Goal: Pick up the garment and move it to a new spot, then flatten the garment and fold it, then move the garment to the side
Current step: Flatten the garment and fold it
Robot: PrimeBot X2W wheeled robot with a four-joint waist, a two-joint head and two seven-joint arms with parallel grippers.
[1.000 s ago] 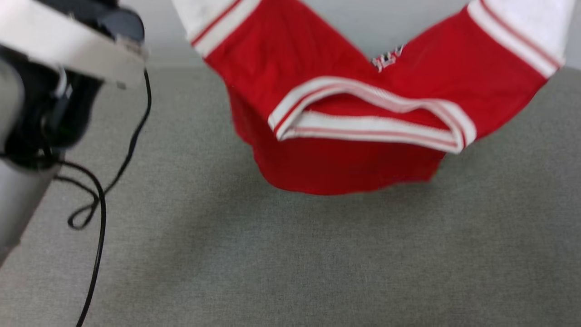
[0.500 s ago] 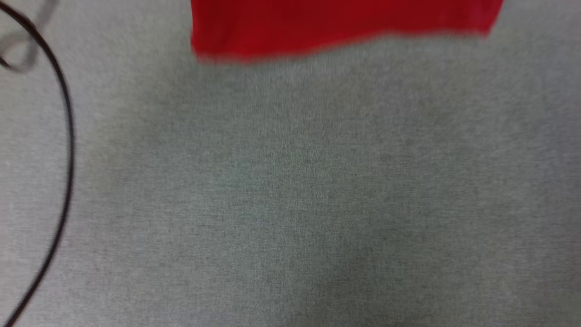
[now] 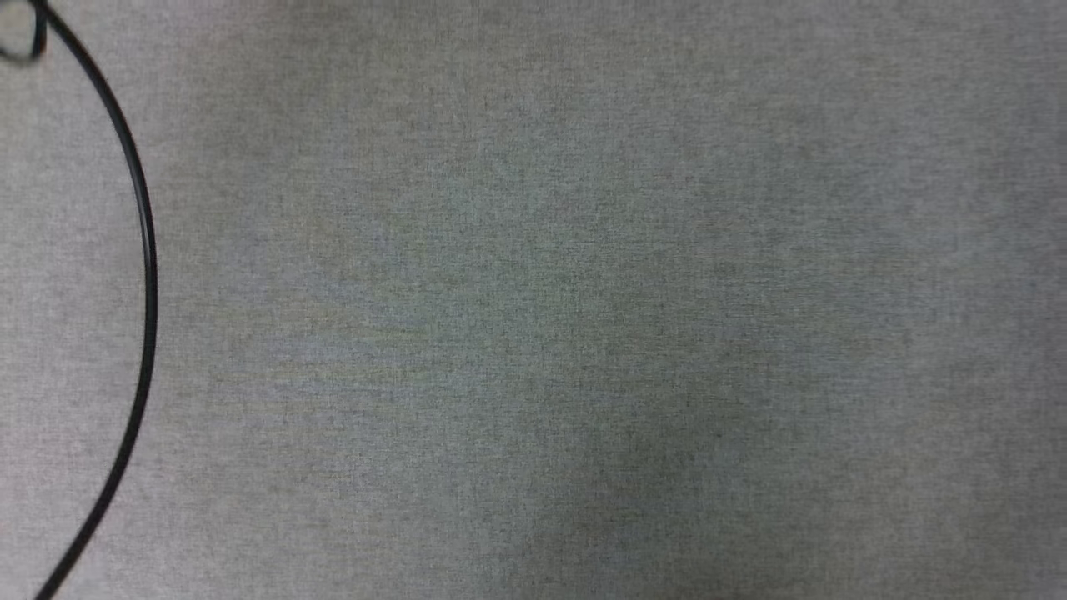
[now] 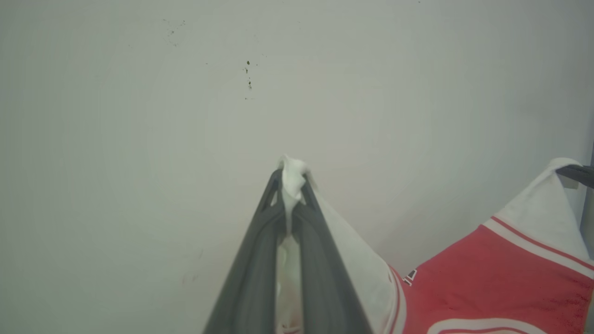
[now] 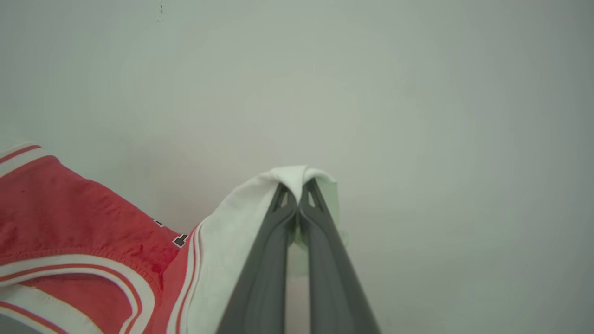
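Observation:
The garment (image 4: 501, 273) is a red shirt with white sleeves and red-and-white striped trim, hanging in the air before a pale wall. In the left wrist view my left gripper (image 4: 291, 178) is shut on a pinch of white sleeve cloth. The other sleeve tip is held at that view's right edge by my right gripper (image 4: 573, 172). In the right wrist view my right gripper (image 5: 297, 188) is shut on the white sleeve, and the garment (image 5: 69, 222) sags to the left with its striped collar low down.
The head view looks straight down on a grey fabric surface (image 3: 583, 317). A black cable (image 3: 146, 275) curves down its left side. A pale wall (image 4: 185, 93) with a few dark specks stands behind the hanging shirt.
The head camera has tilted downward: the shirt and the left arm slid up and out of the head view, leaving the grey surface and the cable.

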